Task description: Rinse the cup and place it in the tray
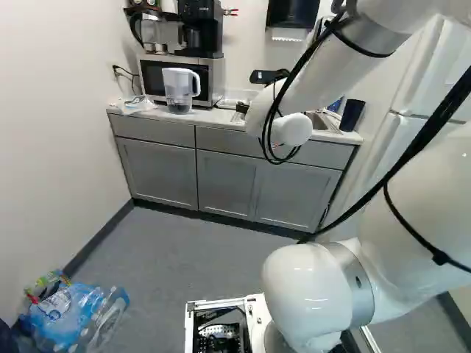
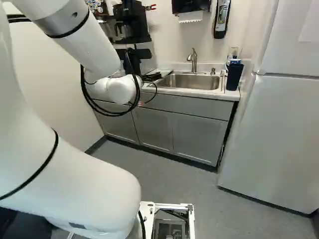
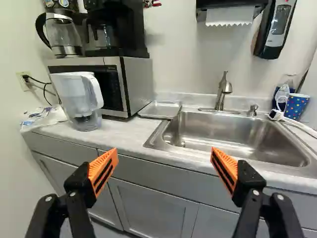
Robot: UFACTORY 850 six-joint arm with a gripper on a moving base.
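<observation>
Nearest are my own two fingers, orange pads (image 3: 103,172) facing each other: my pincer (image 2: 152,77) is open, its tips well apart. Seen from my wrist, the pincer (image 3: 164,154) has the cabinets (image 3: 153,203) and the front edge of the counter (image 3: 126,139) just past its tips.

Down on the floor (image 1: 184,243), at the lower left of the left base view, lies a heap of plastic bottles (image 1: 73,316).

Up on the counter, a clear pitcher with a white top (image 3: 80,101) stands in front of the microwave (image 3: 136,82), near a crumpled plastic bag (image 3: 47,118). The steel sink (image 3: 233,134) is set in ahead of me. Between it and the microwave lies my tray (image 3: 161,109), shallow and flat.

The cup (image 3: 296,106), blue with coloured dots, stands upright at the far side of the sink from the tray, well apart from my fingers. Close by it is a white looped thing (image 3: 282,96) that I can't make out fully.

Behind the basin rises the faucet (image 3: 222,91). A glass kettle (image 3: 62,34) and a black coffee maker (image 3: 116,29) sit on the microwave. On the wall hang a paper towel dispenser (image 3: 230,15) and a soap dispenser (image 3: 276,27).
</observation>
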